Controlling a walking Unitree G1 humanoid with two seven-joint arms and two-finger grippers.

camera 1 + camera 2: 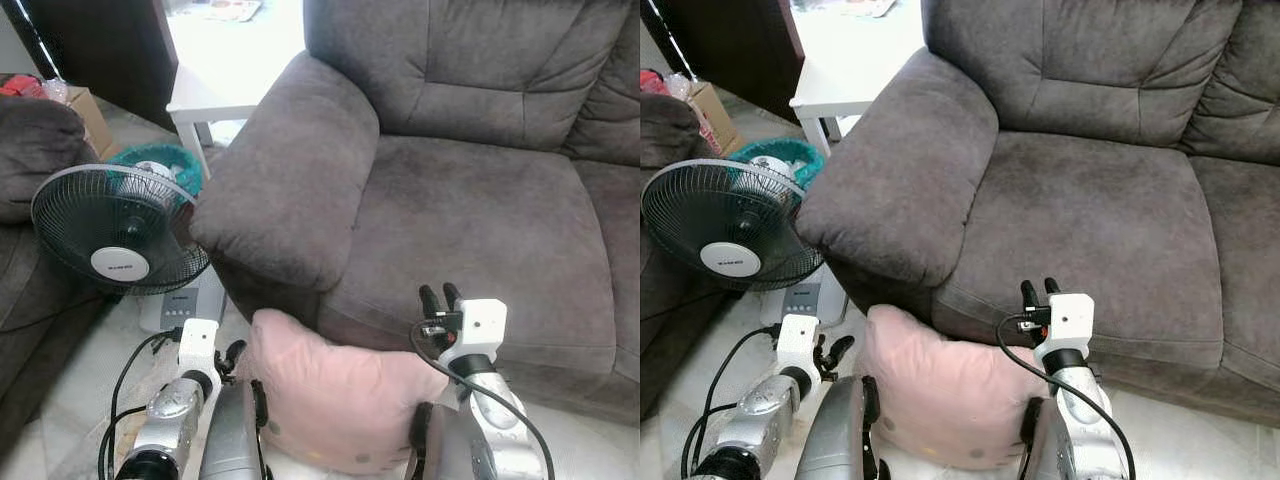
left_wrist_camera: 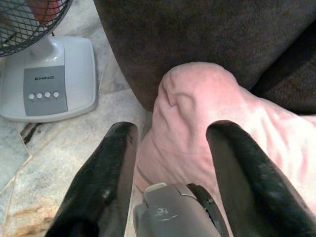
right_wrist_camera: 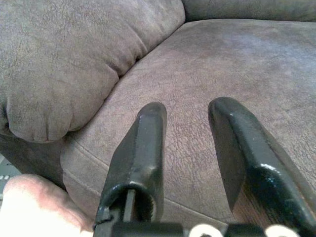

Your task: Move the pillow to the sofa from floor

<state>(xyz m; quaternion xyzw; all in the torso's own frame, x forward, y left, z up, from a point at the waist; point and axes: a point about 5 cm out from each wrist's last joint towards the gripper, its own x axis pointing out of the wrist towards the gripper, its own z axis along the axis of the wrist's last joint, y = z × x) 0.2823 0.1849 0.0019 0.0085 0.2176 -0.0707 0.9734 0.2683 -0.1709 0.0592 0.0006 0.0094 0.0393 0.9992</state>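
Left eye view shows the pink pillow [image 1: 335,400] held up between the robot's two arms, just in front of the grey sofa [image 1: 470,200] and below the front edge of its seat cushion. One top corner of the pillow rises toward the underside of the sofa's armrest [image 1: 285,170]; whether its bottom edge touches the tiled floor [image 1: 70,400] I cannot tell from where the arms block it.

The left gripper [image 2: 170,148] sits at the pillow's left side, low and close to the floor. Seen from the left wrist, its two black fingers [image 2: 106,173] are spread wide, and the pink fabric shows beyond the gap between them; neither finger presses on the pillow. It is open beside the pillow rather than pinching it tight.

The right gripper [image 1: 440,298] stands higher, at the pillow's upper right corner, pointing up and toward the seat. From the right wrist, its fingers [image 3: 140,153] are parted with nothing between them, the sofa seat plain beyond, and a bit of pink pillow [image 3: 34,207] shows beside the wrist. The right forearm leans against the pillow's right side.

Off to the left a white standing fan [image 1: 115,235] with a black grille rests on the floor near the armrest, a teal basket [image 1: 165,162] behind it, and a white side table [image 1: 215,95] farther back.
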